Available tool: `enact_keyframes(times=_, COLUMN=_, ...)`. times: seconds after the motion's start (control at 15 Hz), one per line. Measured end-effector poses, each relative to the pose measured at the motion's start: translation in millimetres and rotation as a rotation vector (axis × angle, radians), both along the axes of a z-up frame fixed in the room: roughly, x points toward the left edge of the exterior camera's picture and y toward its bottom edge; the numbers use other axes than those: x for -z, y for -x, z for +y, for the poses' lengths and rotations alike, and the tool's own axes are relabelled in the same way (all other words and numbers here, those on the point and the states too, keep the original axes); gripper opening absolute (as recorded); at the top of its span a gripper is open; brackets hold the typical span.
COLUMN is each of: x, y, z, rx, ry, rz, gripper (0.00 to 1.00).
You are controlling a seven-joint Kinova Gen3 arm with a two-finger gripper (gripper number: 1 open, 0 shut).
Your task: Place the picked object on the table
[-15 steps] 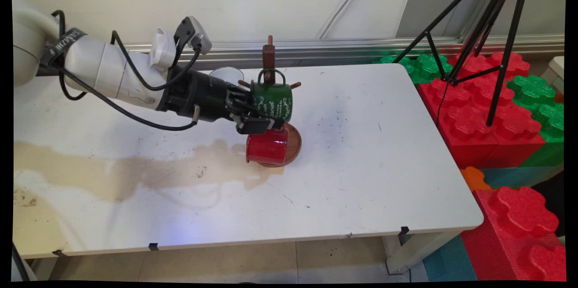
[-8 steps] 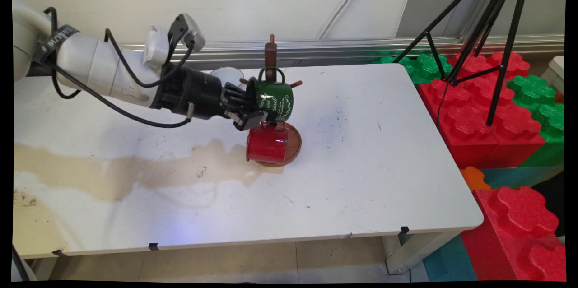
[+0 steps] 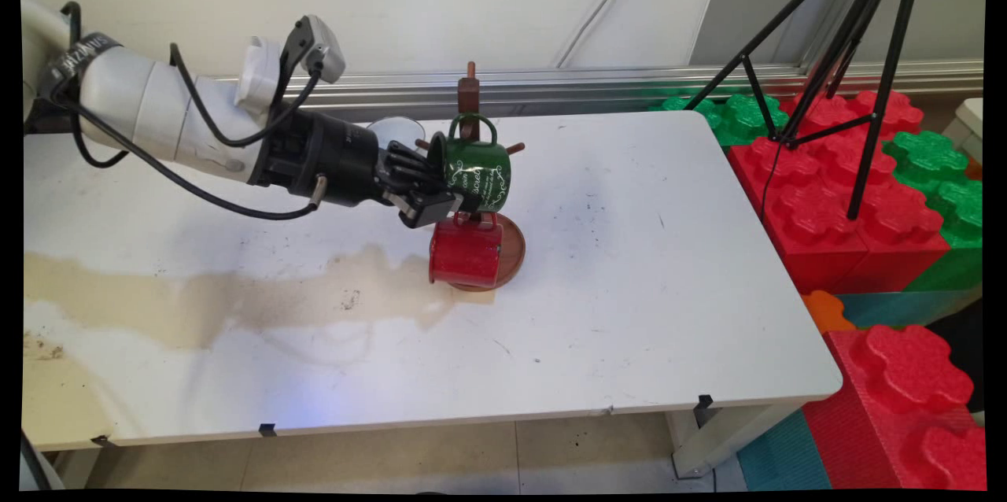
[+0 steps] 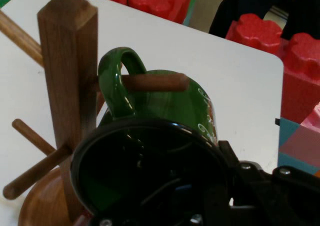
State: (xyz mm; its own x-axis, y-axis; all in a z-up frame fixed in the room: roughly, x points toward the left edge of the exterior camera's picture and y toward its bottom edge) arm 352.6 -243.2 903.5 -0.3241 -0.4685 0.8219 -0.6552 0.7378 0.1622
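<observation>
Green mug point(image 3: 476, 175) hung by its handle on an upper peg point(image 4: 155, 82) of the wooden mug tree point(image 3: 470, 93), near the middle of the worktop point(image 3: 629, 250). Tilted on that peg, open mouth turned left toward the gripper point(image 3: 429, 199), bottom pointing right; long axis roughly in line with the arm's reach. Reaches in from the left, angled downward, right at the mug's rim. In the hand view, mouth of the mug fills the lower middle, handle loop above it threaded over the peg, post just to the left. Jaws: clamped on the rim or merely beside it, cannot tell. Just below, red mug point(image 3: 466, 252) hung by its handle over the tree's round base point(image 3: 513, 246), close under the gripper. Behind the arm, white cup point(image 3: 396, 128) partly hidden.
</observation>
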Motion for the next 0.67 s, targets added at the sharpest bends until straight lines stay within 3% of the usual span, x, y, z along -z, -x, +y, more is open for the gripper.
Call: enact_keyframes(times=0.67, x=-9.6, y=0.2, z=8.8, rx=0.071, ry=0.007, rz=0.012, gripper=0.00)
